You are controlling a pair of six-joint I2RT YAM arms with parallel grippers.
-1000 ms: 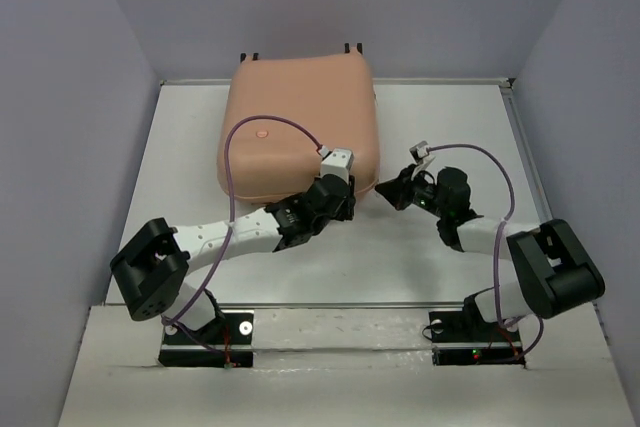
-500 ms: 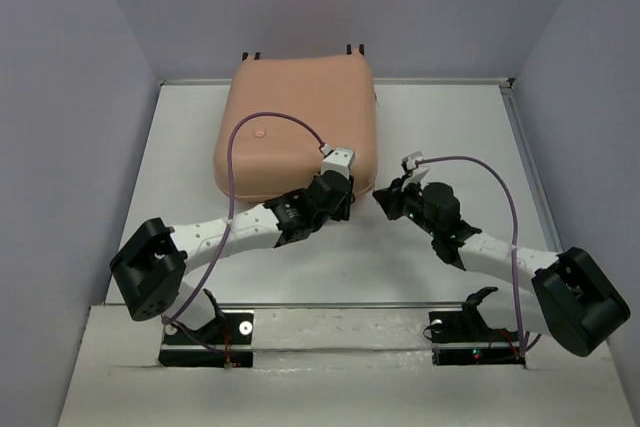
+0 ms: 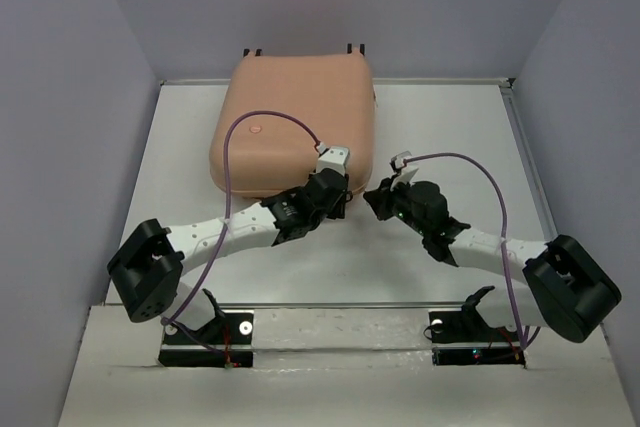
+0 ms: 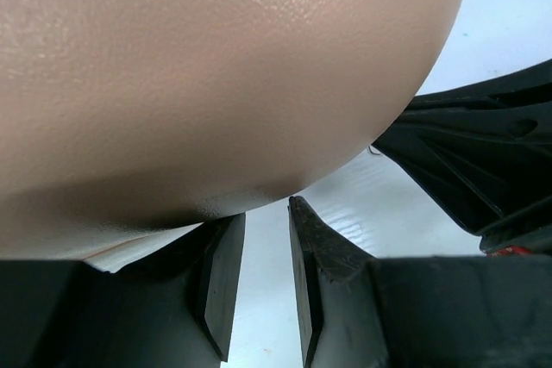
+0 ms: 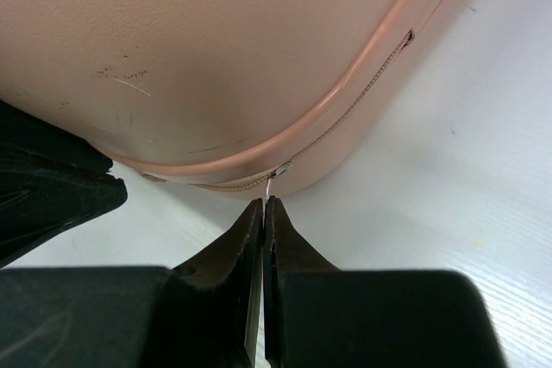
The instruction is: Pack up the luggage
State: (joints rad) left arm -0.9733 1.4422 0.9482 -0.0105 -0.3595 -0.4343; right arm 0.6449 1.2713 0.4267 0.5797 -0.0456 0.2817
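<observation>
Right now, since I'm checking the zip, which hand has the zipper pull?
The right hand: shut on the zipper pull at the suitcase corner. The left hand stands open, holding nothing.

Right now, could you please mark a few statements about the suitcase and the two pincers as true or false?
1. The suitcase lies shut. True.
2. The right pincer gapes wide. False: it is shut on the zipper pull.
3. The left pincer has a gap between its jaws, holding nothing. True.
4. The suitcase sits against the table's near edge. False: it sits toward the far side of the table.
</observation>
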